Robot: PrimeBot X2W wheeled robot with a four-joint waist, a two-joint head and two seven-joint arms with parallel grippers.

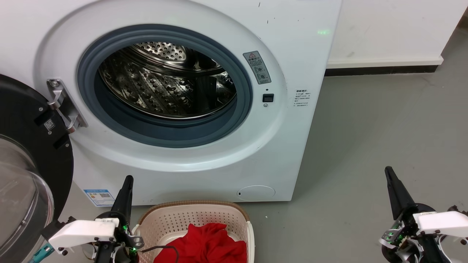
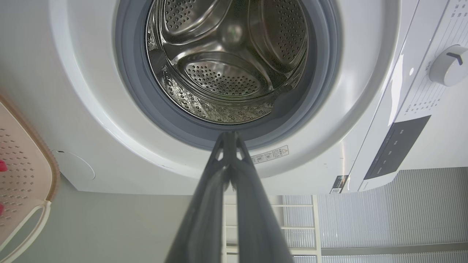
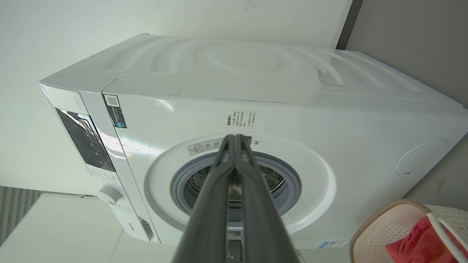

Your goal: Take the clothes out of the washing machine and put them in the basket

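The white washing machine [image 1: 204, 175] stands with its black-rimmed glass door [image 1: 22, 190] swung open to the left. Its steel drum [image 1: 164, 84] shows bare metal, also in the left wrist view [image 2: 226, 73]. Red clothes [image 1: 206, 244] lie in the cream basket [image 1: 172, 219] on the floor below the porthole; the right wrist view catches the basket [image 3: 387, 226] with the clothes [image 3: 413, 244]. My left gripper [image 1: 127, 180] is shut just left of the basket, tips touching [image 2: 229, 137]. My right gripper [image 1: 388, 171] is shut far right above the floor, fingers pressed together [image 3: 234, 138].
Grey floor [image 1: 365, 146] stretches right of the machine to a white wall with a dark skirting [image 1: 384, 69]. The open door takes up the space at the left. A control knob [image 2: 449, 65] and a dark panel sit on the machine's top front.
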